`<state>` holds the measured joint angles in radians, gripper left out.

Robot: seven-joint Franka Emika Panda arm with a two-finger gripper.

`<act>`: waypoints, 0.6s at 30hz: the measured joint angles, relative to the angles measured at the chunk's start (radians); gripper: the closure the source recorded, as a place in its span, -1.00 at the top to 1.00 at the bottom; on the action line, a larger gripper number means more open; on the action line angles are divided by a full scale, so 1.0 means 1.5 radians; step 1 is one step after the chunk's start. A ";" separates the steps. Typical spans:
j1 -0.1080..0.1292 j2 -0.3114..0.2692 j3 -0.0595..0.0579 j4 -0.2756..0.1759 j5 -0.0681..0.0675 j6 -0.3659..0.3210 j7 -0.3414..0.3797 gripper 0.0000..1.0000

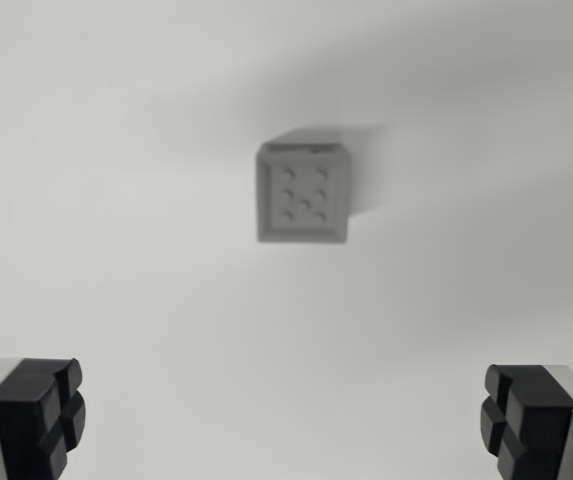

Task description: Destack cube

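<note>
A light grey cube (303, 193) with several round dimples on its top face sits near the middle of the wrist view, seen from above and slightly blurred. A sliver of grey along its far edge hints at something beneath it, but I cannot tell whether that is a second cube. My gripper (281, 415) hovers high above the surface, open wide, with its black fingertips (41, 410) at the bottom corners of the view. Nothing lies between the fingers, and the cube is well ahead of them.
The cube stands on a plain white surface (116, 250). Soft shadows fall across the surface's upper right, beyond the cube.
</note>
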<state>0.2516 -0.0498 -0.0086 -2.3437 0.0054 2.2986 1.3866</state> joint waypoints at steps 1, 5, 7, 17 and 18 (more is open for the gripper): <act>0.000 -0.002 0.000 0.001 0.000 -0.003 0.000 1.00; 0.000 -0.015 0.000 0.012 0.000 -0.027 0.000 1.00; 0.000 -0.021 0.000 0.017 0.000 -0.039 0.000 1.00; 0.000 -0.043 0.000 0.040 0.000 -0.083 0.000 1.00; 0.000 -0.043 0.000 0.041 0.000 -0.085 0.000 1.00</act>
<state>0.2516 -0.1147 -0.0086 -2.2819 0.0050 2.1712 1.3871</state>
